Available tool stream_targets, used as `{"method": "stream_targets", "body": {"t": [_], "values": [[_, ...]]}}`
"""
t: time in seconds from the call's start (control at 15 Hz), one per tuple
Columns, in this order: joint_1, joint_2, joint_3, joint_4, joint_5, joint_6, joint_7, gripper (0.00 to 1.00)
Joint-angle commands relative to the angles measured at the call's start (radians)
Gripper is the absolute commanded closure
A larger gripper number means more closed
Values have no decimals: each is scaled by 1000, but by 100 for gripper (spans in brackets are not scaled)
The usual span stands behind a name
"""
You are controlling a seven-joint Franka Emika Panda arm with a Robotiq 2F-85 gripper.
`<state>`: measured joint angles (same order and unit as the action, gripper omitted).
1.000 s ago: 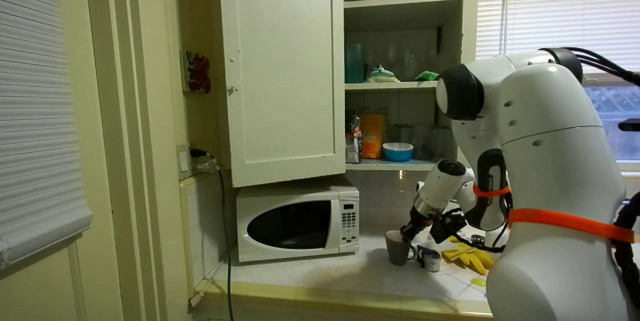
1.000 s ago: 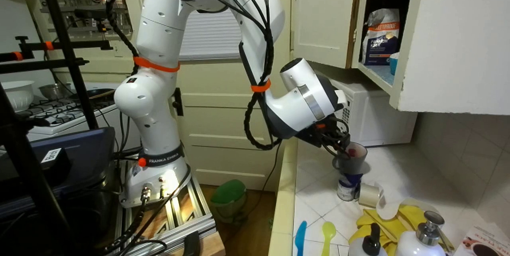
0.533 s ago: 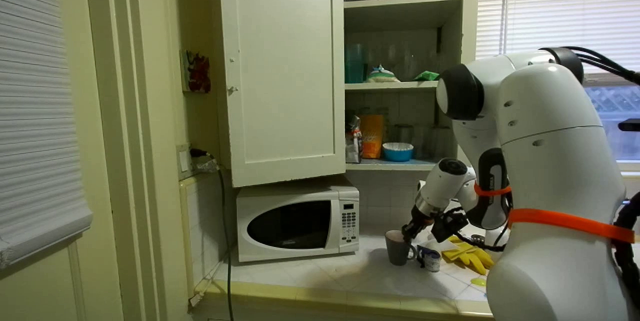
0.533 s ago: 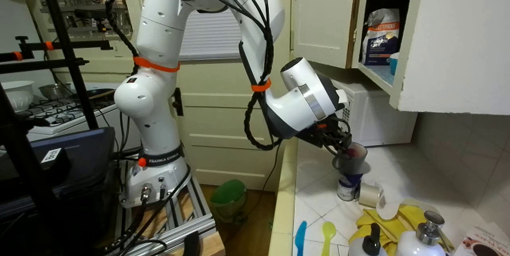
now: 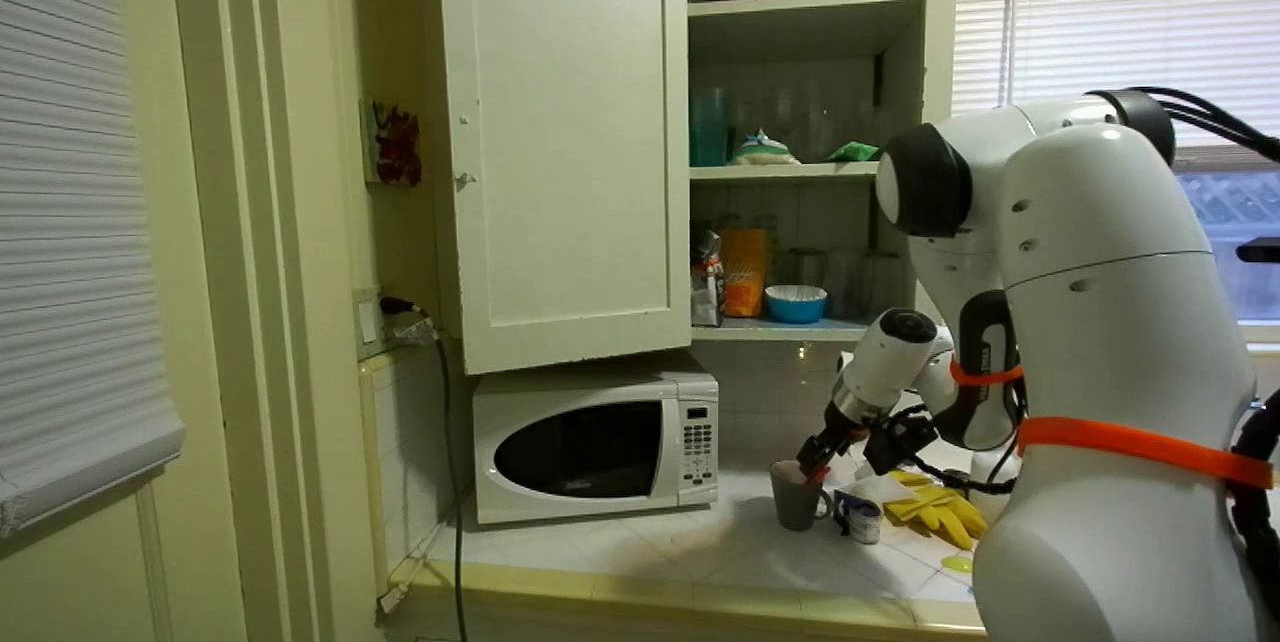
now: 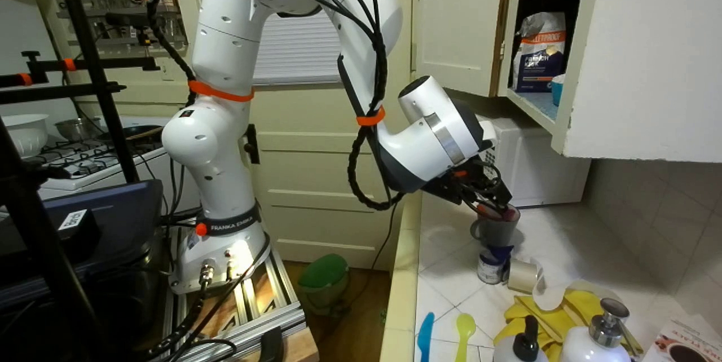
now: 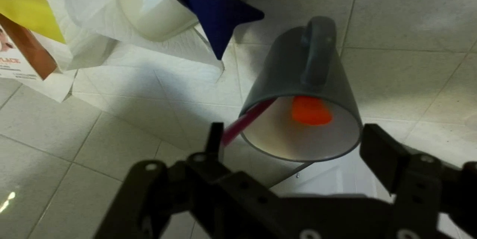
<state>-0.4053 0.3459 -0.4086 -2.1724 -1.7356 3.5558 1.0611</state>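
Hovering at the mouth of the grey mug [image 7: 287,79], my gripper [image 7: 292,134] stands spread wide, its fingers well apart and clasping nothing. The mug rests upright on the tiled counter [image 5: 670,547], right of the microwave [image 5: 596,449] in an exterior view. A pink stick [image 7: 249,121] leans out over its rim beside one finger; I can't tell whether they touch. An orange piece [image 7: 311,111] shows inside.

I judge the mug stiff, smooth and chippable, with some weight; its side wall or handle would take a grip. The stick looks light and perhaps slick, best pinched at its raised end.

Just right of the mug's handle sit a small tub [image 5: 866,527] and a dark-blue pointed piece [image 7: 223,15], so that side is tight; yellow gloves [image 5: 938,512] lie farther right. The open cupboard door [image 5: 570,142] overhangs the microwave on the left. I see most room on the near side, toward the counter's edge [image 5: 620,590].
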Motion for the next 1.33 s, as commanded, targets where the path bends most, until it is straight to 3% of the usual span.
{"method": "stream_targets", "body": {"t": [0.0,0.93,1.27], "values": [[9,-32,-12,-6,-30,4,22,0],[-18,63,-32,91,-112,155,-12,0],[-18,91,-36,130,-106,155,-33,0]]}}
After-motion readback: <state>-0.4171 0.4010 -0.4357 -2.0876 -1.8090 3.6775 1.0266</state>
